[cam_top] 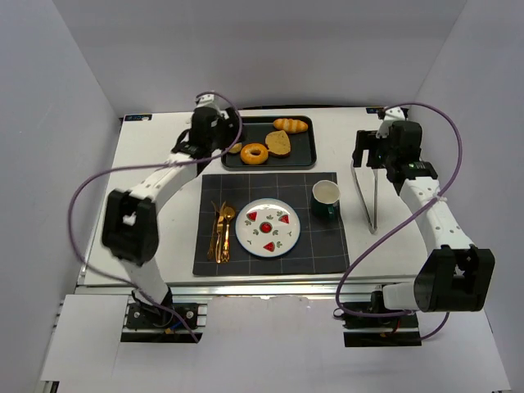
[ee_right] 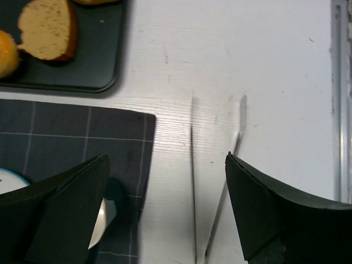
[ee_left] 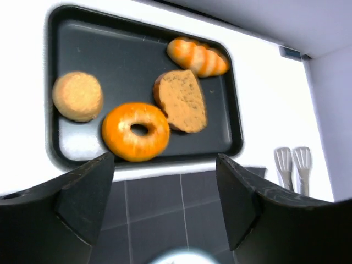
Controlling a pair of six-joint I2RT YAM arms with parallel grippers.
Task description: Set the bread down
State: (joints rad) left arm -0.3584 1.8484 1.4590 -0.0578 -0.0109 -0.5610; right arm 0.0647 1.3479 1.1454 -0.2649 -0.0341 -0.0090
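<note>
Both tools stand spread wide, holding nothing: left gripper [ee_left: 165, 162], right gripper [ee_right: 166, 159]. Just ahead of the left gripper, the bread [ee_left: 118, 135] lies in a black tray [ee_left: 110, 49]. A dark gridded placemat [cam_top: 327, 246] covers the white table [cam_top: 344, 139] beneath it. Pale lilac walls [cam_top: 246, 49] stand around.

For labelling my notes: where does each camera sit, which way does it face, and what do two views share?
Top external: above and behind, looking down on the table; left arm and right arm show.
Left wrist: on its arm, facing the tray and the bread; left gripper open below.
Right wrist: facing down at the tongs and mat; right gripper open.
Shared: both wrist views show the bread slice.
</note>
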